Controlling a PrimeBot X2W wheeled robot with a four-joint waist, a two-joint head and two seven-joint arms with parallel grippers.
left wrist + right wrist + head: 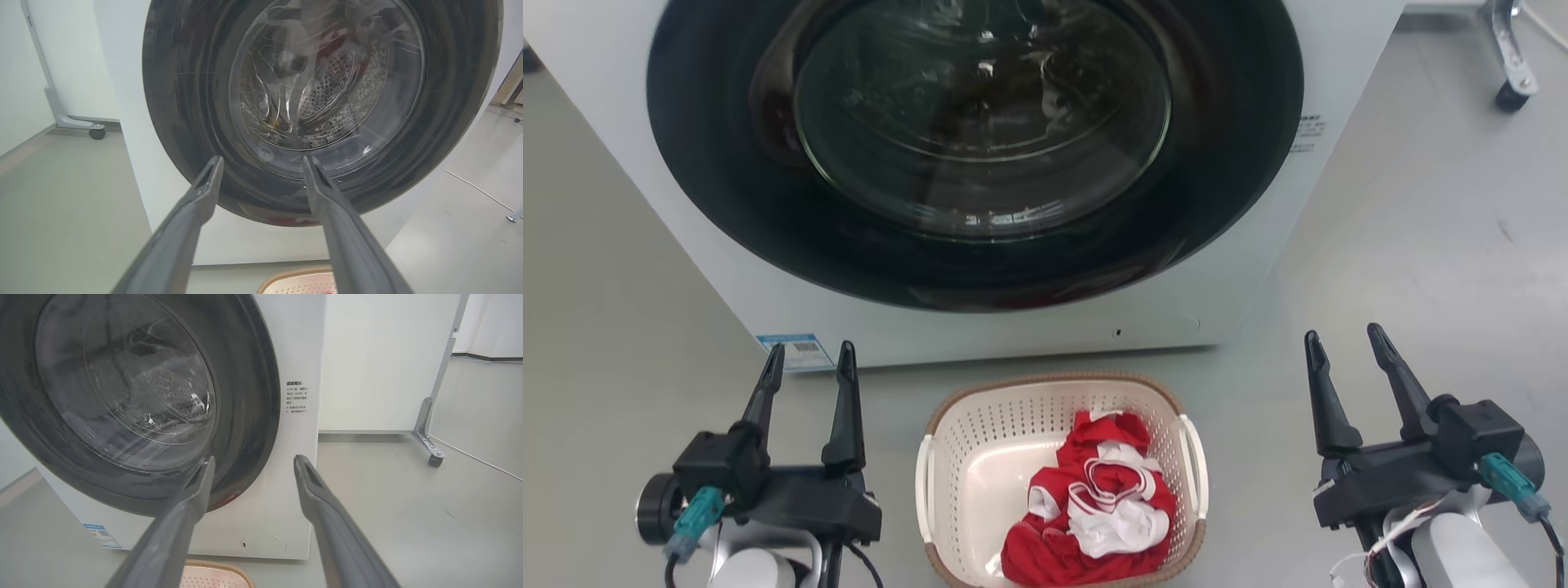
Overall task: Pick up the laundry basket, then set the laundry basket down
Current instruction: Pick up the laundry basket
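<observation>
at the lower left of the head view, the left end effector (811,347) hovers above the grey floor (605,327). its two dark fingers point up the view, spread wide with nothing between them. their tips sit just before the lower left corner of the white washing machine (1013,335), near a blue label (796,349) stuck there. along those fingers, the left wrist view looks at the machine's round glass door (327,81), which is closed, with the perforated drum dim behind it. a castor (97,132) on a grey frame leg stands far off to that view's left.

between the two arms, the laundry basket (988,425) rests on the floor just in front of the machine's base. its brown woven-look rim faces up, with a white handle on each side. a crumpled red and white garment (1094,506) lies inside, toward the basket's right half. neither end effector touches the basket; both are well apart from its handles.

at the lower right, the right end effector (1343,331) also has its fingers spread wide and empty, pointing up and slightly leftward. its wrist view shows the machine's right front edge with a small printed notice (296,396), a sliver of the basket's rim at the bottom edge, and another castor (435,459) on the floor farther right.
</observation>
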